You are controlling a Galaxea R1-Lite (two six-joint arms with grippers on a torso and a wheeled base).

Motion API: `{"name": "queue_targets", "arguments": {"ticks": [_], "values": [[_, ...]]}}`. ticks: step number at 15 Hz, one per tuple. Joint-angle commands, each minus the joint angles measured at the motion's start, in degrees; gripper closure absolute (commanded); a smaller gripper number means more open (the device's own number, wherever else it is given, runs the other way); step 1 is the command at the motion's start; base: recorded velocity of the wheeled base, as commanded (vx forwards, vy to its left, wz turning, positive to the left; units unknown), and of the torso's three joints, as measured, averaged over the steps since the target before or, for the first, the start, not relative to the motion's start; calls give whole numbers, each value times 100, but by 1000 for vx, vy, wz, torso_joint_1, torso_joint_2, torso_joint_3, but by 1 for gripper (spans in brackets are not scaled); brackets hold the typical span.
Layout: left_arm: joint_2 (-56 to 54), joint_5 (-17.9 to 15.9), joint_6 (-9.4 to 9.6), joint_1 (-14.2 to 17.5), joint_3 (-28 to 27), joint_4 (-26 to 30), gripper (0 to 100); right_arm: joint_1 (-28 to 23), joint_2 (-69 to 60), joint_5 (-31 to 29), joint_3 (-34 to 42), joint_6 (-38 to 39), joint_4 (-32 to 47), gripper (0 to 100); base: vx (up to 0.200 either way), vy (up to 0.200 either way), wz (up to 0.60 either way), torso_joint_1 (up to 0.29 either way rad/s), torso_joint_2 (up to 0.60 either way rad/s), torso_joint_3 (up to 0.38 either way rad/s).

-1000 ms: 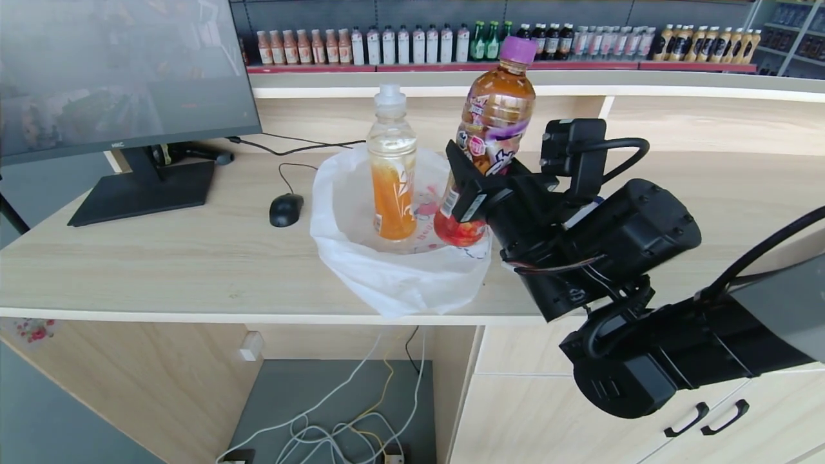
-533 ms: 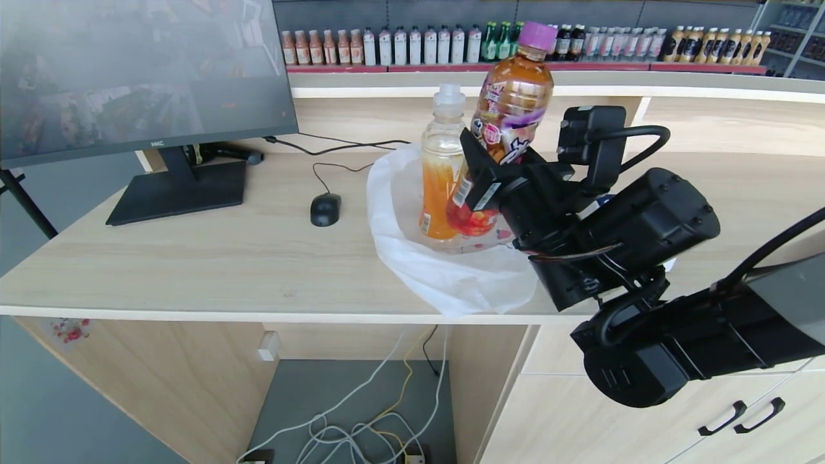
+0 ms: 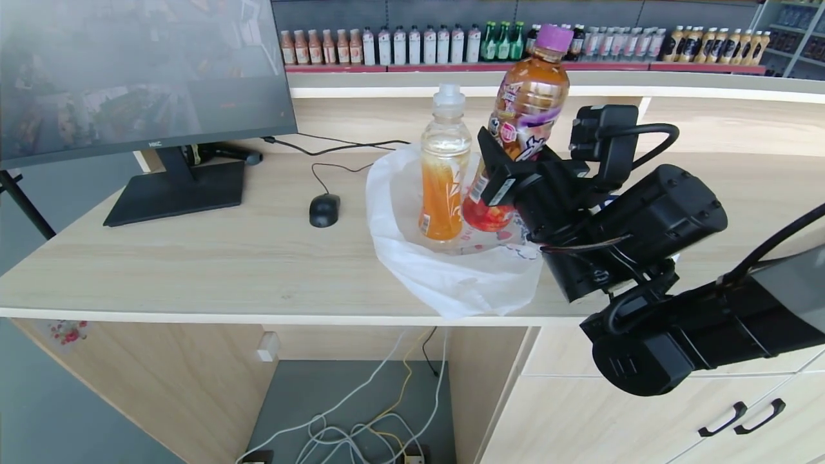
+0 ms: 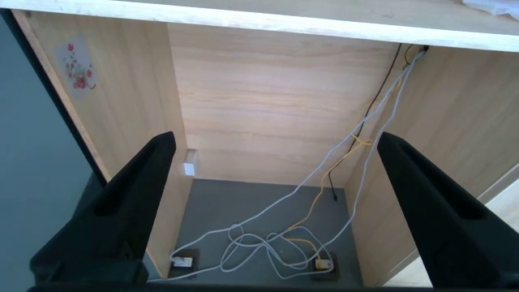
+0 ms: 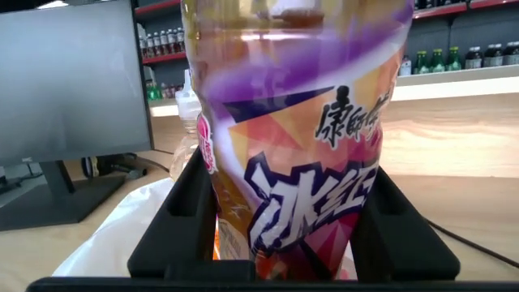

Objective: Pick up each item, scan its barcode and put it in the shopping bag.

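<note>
The right tool [image 3: 499,183] is clenched on the tea bottle [image 3: 532,96], gripped low on its body with the purple cap up and leaning towards 1 o'clock. The bottle's base is held over the mouth of the bag [image 3: 451,283], which lies open on the tabletop [image 3: 193,258]. Whether the base touches the bag's plastic cannot be told. In the right wrist view the tea bottle [image 5: 300,122] is seen clamped between both fingers.

A juice bottle [image 3: 443,174] is already stood upright inside the bag, just beside the tea bottle at its 9 o'clock. One item is thus judged as done. The second is judged to be at the bagging step: it has yet to be lowered and released. Whether its barcode has been scanned cannot be told from these views.

The left tool [image 4: 280,211] is held released, jaws wide apart, above the tabletop's level and well apart from the bag. A mouse [image 3: 324,210] lies at 9 o'clock of the bag.
</note>
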Motion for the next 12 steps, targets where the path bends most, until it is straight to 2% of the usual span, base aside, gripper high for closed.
{"name": "queue_targets", "arguments": {"ticks": [1, 10, 12], "values": [[-2, 1, -9, 0, -1, 0, 0, -144, 147, 6, -7, -13, -12, 100, 0, 0, 0, 0, 0, 0], [-2, 1, -9, 0, 7, 0, 0, -390, 719, 6, -305, -197, -12, 100, 0, 0, 0, 0, 0, 0], [-2, 1, -9, 0, -1, 0, 0, -504, 763, 313, -376, -681, -12, 100, 0, 0, 0, 0, 0, 0]]}}
